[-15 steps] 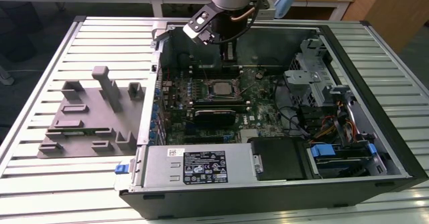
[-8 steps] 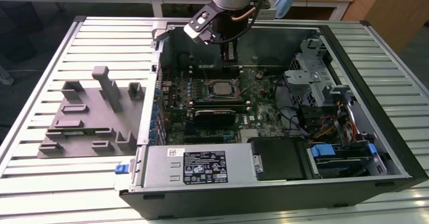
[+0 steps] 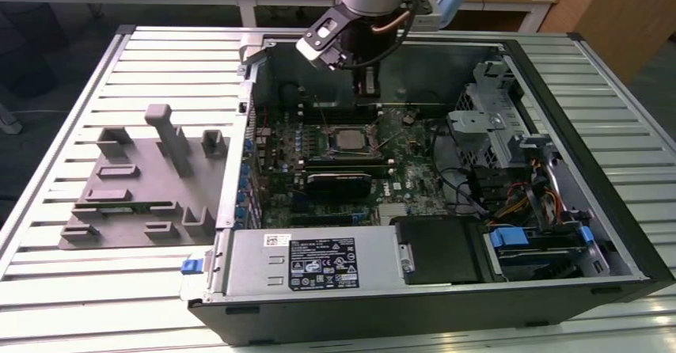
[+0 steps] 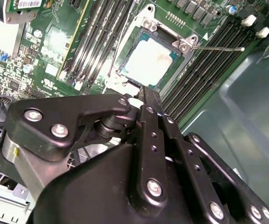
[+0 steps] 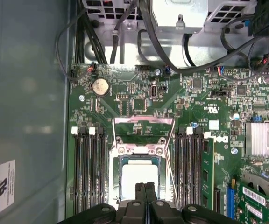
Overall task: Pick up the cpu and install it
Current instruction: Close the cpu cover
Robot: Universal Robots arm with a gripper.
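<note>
- Tool (image 4: 146, 95) clenched empty, close by the cpu (image 4: 149, 60), which lies in its socket (image 4: 183, 44)
- Exterior view: grey fixture plate (image 3: 127, 187) at 9 o'clock of the open computer case (image 3: 423, 309), both on slatted bench (image 3: 63, 297)

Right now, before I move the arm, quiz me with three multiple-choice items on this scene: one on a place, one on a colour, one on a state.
1. Where does the cpu lie?
A) on the grey holder beside the case
B) in its socket
C) on top of the power supply

2. What colour is the motherboard?
A) red
B) blue
C) green

3. How do the fingers of the claw stand?
A) shut together
B) spread wide
C) clamped on a cable

Answers: B, the silvery chip sits inside the open metal frame just below the claw. C, the board is green in both wrist views. A, the fingertips meet with nothing between them.
</note>
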